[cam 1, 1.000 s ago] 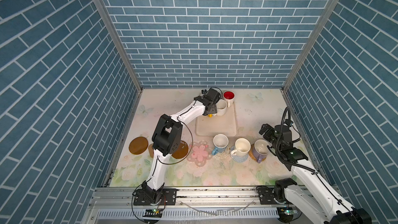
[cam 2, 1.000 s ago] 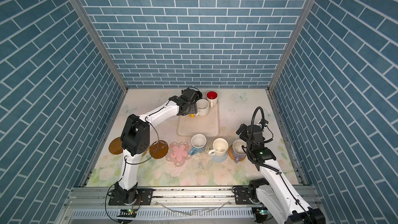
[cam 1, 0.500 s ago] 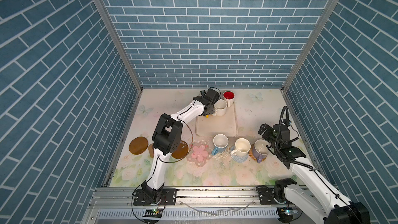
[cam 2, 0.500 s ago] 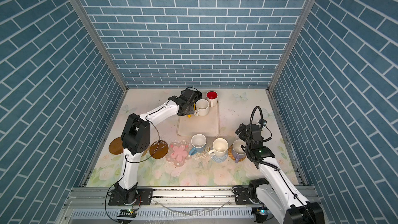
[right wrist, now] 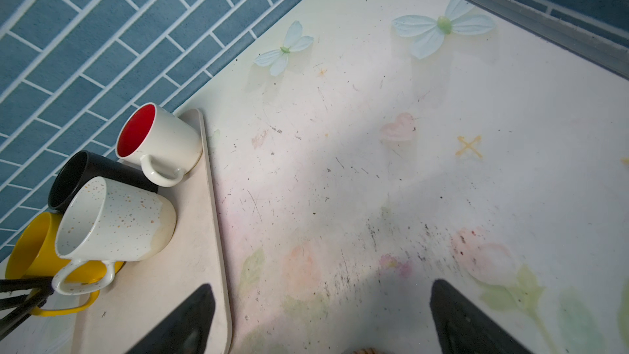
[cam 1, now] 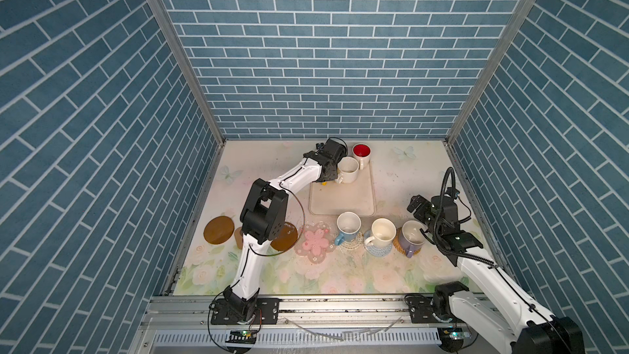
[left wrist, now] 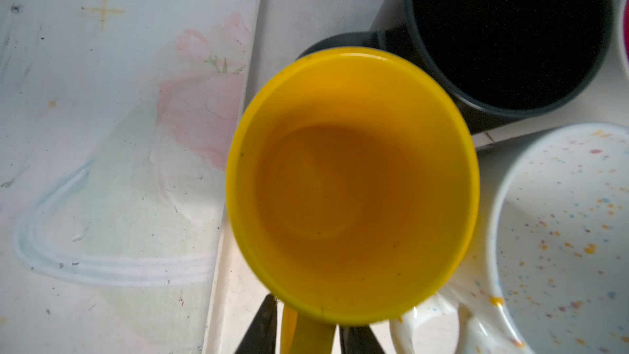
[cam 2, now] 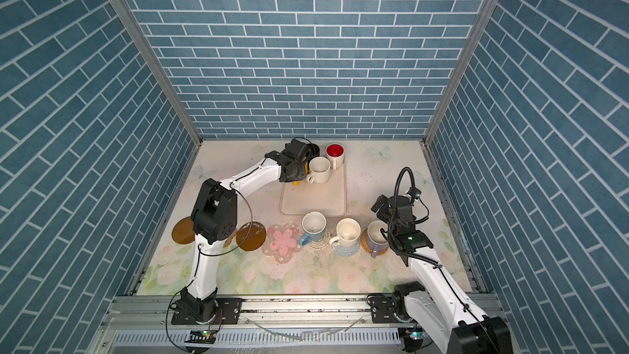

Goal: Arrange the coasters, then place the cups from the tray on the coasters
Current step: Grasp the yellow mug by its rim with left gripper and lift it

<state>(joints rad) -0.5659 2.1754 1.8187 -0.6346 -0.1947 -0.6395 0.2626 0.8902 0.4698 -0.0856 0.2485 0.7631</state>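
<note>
Across the surface, the left gripper is closing from wide onto the handle of the yellow cup on the tray, readying a lift, while the right gripper is idling open, empty.

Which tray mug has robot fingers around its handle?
The yellow ceramic mug: the left gripper straddles its handle. The black mug, speckled mug and red-lined mug stand untouched.

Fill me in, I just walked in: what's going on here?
The left pincer is closing on the handle of the yellow ceramic mug on the pale beige rectangular tray, beside three other mugs. Three mugs already stand on woven round coasters in front. The pink flower-shaped coaster and brown discs are bare. The right pincer hangs open, holding nothing.
</note>
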